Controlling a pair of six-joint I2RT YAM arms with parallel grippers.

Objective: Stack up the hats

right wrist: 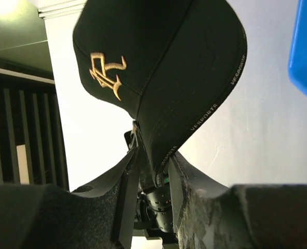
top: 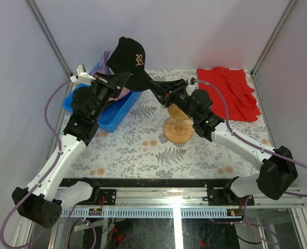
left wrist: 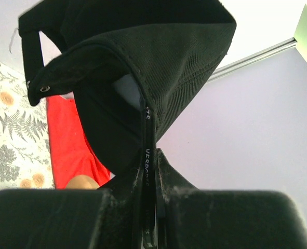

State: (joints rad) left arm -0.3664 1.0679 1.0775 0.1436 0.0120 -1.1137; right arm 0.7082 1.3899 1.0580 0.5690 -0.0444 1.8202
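The left pincer (top: 127, 78) grips and the right pincer (top: 152, 86) closes on a raised black cap (top: 126, 59) over the back of the worktop (top: 137, 153), so the arms bar the middle. A blue bin (top: 110, 118) blocks back left. A wooden stand (top: 178, 130) sits under the right arm. A red cloth (top: 231, 91) lies back right. The near strip is open.

Top external: fixed high behind near edge of table (top: 143, 150), aimed down and forward; whole tabletop covered from afar.

Left wrist: mounted just behind left gripper (left wrist: 150, 176), tilted upward, faced toward red cloth (left wrist: 65, 140) and side wall; black cap (left wrist: 158, 62) seen at very close range.

Right wrist: mounted just behind right gripper (right wrist: 153, 171), tilted upward, faced toward blue bin (right wrist: 306, 46); cap again seen very close.

Shared: black cap by all three views; red cloth by top and left wrist; blue bin by top and right wrist.
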